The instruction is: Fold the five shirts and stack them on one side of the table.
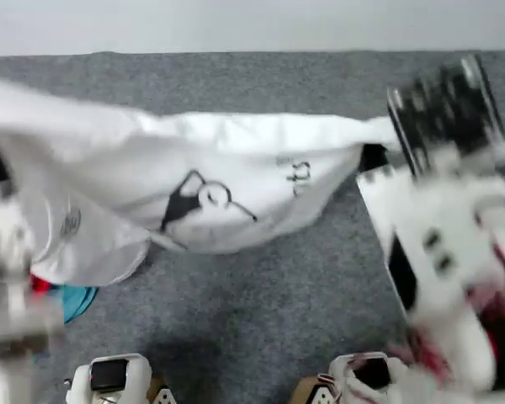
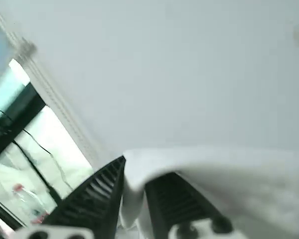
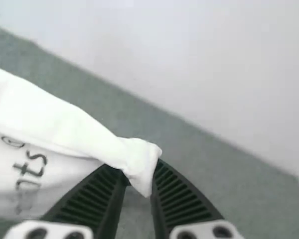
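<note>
Obs.: the white shirt [image 1: 219, 185] is slung above the grey table [image 1: 278, 311], long axis left to right. One end is pinched in the left gripper [image 2: 134, 186], the other in the right gripper [image 3: 137, 174]. The right arm is nearer the table.

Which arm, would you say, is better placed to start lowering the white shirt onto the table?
Probably the right: the right gripper pinches the white shirt over bare table, while the left gripper holds its end by the coloured clothes.
</note>
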You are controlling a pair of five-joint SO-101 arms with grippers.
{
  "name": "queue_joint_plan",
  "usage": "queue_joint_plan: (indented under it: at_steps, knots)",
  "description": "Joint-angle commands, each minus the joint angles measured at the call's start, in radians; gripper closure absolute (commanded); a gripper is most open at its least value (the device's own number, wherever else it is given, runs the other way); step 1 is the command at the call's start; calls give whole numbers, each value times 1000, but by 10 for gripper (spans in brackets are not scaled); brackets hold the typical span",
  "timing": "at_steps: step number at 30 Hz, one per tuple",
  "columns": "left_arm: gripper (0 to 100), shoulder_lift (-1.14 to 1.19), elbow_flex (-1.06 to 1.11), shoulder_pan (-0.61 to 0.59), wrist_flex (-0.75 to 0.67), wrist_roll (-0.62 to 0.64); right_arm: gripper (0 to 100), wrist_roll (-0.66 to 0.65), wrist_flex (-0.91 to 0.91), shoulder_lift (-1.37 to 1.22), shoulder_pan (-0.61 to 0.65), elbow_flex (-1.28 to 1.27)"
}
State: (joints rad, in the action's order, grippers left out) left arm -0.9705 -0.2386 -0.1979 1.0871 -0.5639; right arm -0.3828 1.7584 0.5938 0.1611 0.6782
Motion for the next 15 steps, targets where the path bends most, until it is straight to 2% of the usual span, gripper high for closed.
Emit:
queue_joint_plan:
  at_steps: [1, 8, 15]
  knots:
    - [994, -63, -22, 9, 83, -52, 989, -57, 25, 91, -19, 58]
    - [994, -129, -22, 8, 305, -141, 989, -144, 27, 197, -116, 58]
    - [994, -147, -24, 8, 367, -144, 989, -221, 31, 278, -136, 51]
